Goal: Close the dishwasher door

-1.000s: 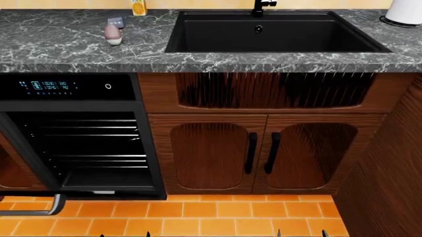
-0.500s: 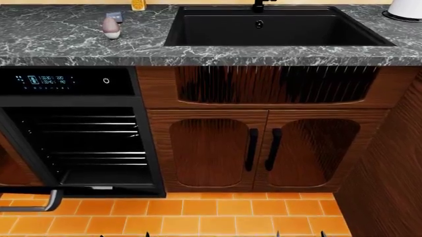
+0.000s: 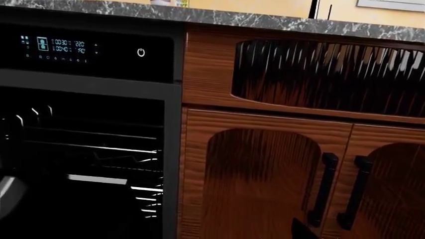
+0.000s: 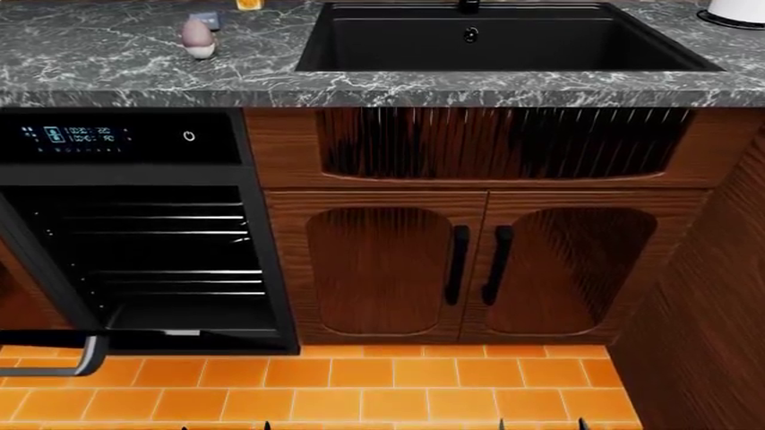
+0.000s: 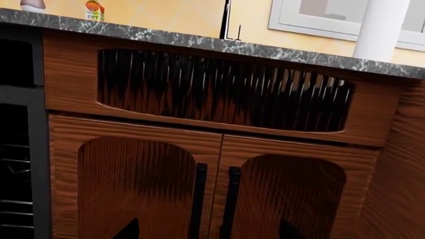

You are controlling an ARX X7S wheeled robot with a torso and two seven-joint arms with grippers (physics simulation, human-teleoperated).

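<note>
The black dishwasher (image 4: 143,260) stands open under the counter at the left, its wire racks showing below the blue display (image 4: 72,136). The dishwasher door (image 4: 30,255) is swung out, only its edge in view, with the grey U-shaped bar handle (image 4: 74,358) low over the floor at the far left. The open cavity and display also show in the left wrist view (image 3: 86,149). My left gripper (image 3: 219,235) shows one dark fingertip (image 3: 302,230), set far off centre, facing the cabinet beside the dishwasher. My right gripper (image 5: 209,231) is open and empty, facing the brown cabinet doors.
Brown arched cabinet doors with black bar handles (image 4: 476,264) stand under the black sink (image 4: 490,40). A marble counter (image 4: 120,63) carries a small pink bottle (image 4: 196,38). A brown wall panel (image 4: 717,296) closes the right. Orange floor tiles (image 4: 358,385) lie in front.
The head view has shifted: the counter, the dishwasher and the door handle sit higher in the frame than before. The door itself looks unmoved.
</note>
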